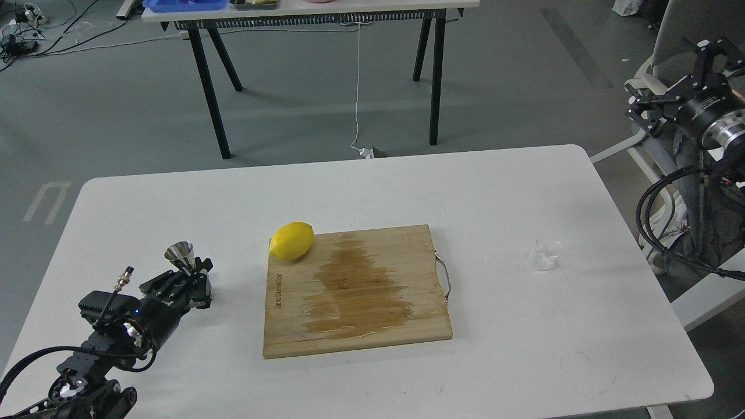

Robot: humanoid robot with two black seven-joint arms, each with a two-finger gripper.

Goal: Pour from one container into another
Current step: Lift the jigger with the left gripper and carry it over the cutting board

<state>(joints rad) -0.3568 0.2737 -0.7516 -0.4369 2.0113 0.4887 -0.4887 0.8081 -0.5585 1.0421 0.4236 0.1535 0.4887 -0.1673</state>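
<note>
The steel jigger (pixel 180 255) stands upright near the table's left front, its upper cone showing above my left gripper (pixel 189 277). That gripper's fingers are shut on the jigger's lower half. The small clear glass cup (pixel 545 254) stands alone on the right side of the white table (pixel 500 192), with nothing touching it. My right gripper (pixel 675 78) hangs open in the air beyond the table's right edge, far above and behind the cup, empty.
A wooden cutting board (pixel 355 289) with a dark wet stain lies mid-table, a metal handle on its right side. A yellow lemon (pixel 292 240) rests at its back left corner. A chair and cables sit off the right edge.
</note>
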